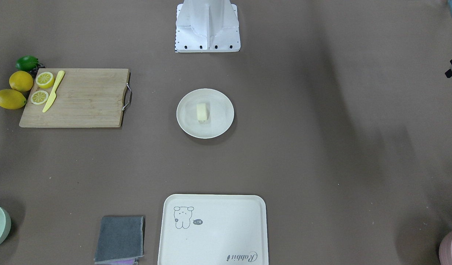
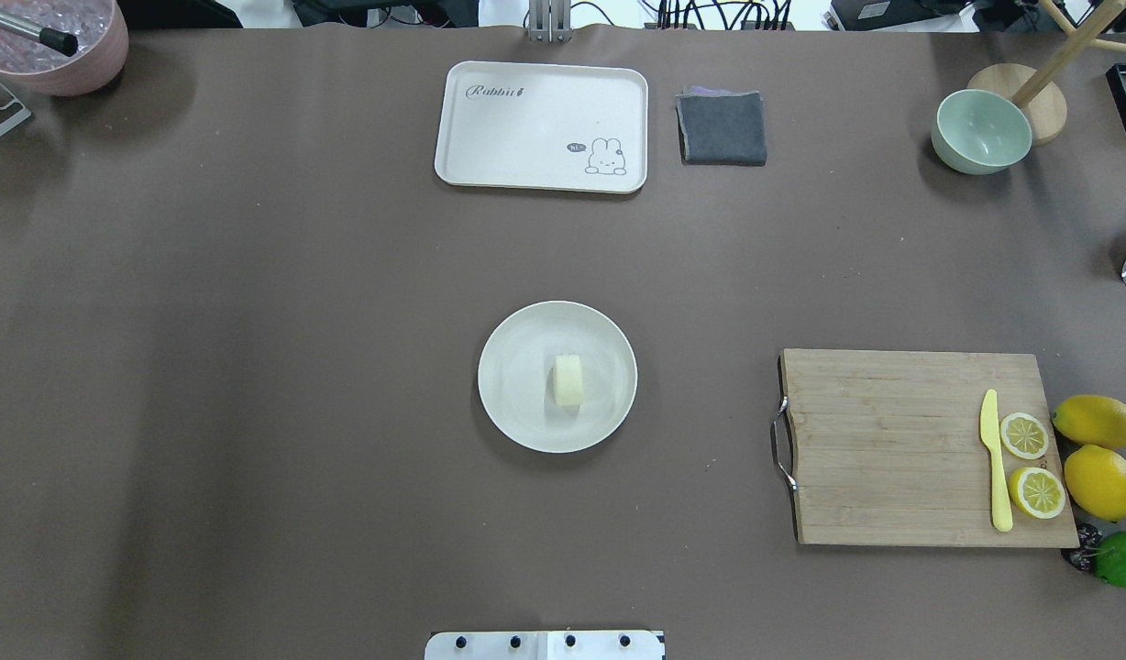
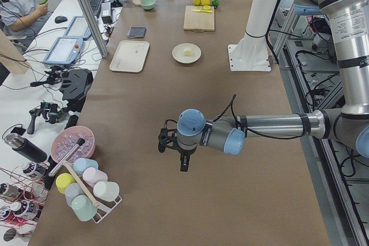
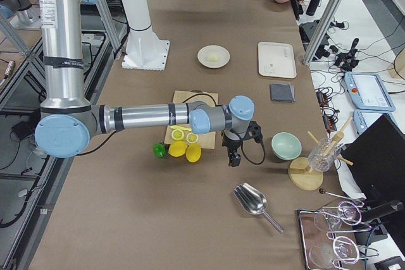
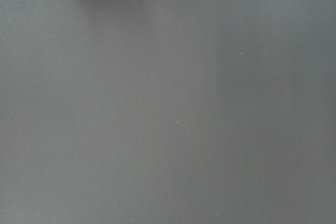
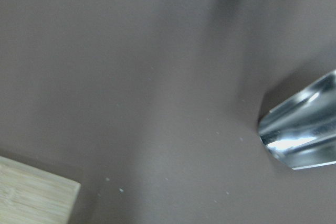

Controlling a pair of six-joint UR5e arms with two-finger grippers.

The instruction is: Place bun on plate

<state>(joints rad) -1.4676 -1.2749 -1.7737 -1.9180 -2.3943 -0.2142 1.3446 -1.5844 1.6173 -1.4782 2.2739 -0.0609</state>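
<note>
The pale cream bun [image 2: 568, 379] lies on its side in the middle of the round off-white plate [image 2: 513, 403], at the table's centre; the bun [image 1: 202, 112] and plate [image 1: 185, 123] also show in the front-facing view. No gripper touches either one. My left gripper [image 3: 183, 162] hangs over bare table far toward my left end. Far toward my right end, my right gripper [image 4: 234, 158] hovers beyond the cutting board. Both show only in the side views, and both are open. The wrist views show no fingers.
A cream tray [image 2: 540, 126] and a grey cloth [image 2: 722, 127] lie at the far edge. On my right stand a cutting board [image 2: 893, 449] with lemon halves and a yellow knife, whole lemons [image 2: 1099, 481], a green bowl [image 2: 980, 131] and a metal scoop [image 4: 252, 202]. A pink bowl [image 2: 54, 41] sits far left.
</note>
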